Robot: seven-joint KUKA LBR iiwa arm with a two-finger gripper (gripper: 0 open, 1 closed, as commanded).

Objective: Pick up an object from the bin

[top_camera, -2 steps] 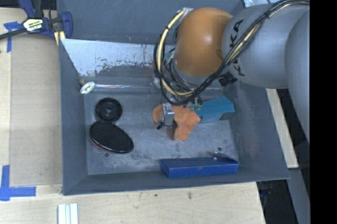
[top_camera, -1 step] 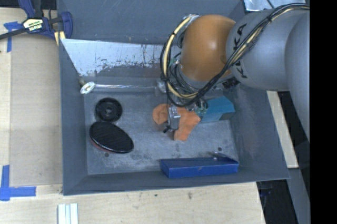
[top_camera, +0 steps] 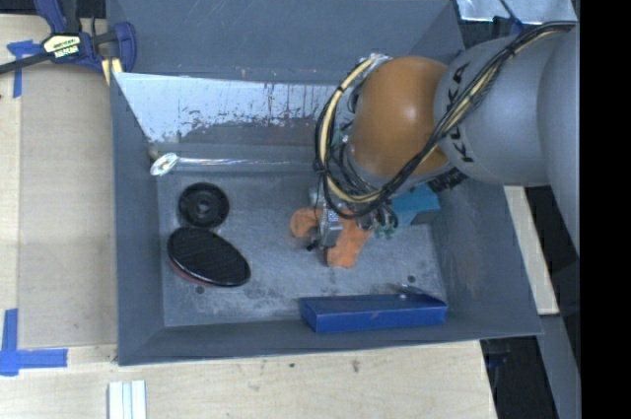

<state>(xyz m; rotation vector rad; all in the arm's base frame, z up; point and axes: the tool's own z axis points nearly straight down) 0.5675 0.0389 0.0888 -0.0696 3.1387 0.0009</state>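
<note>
Orange lump [top_camera: 344,255] in the middle lies half hidden behind the fingers [top_camera: 326,235], whose opening and hold I cannot tell.

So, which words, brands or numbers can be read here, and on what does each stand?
"KUKA": dark letters on the grey arm, partly hidden.
None can be read on the black oval pad, the black round disc, the blue bar or the orange pieces.
</note>
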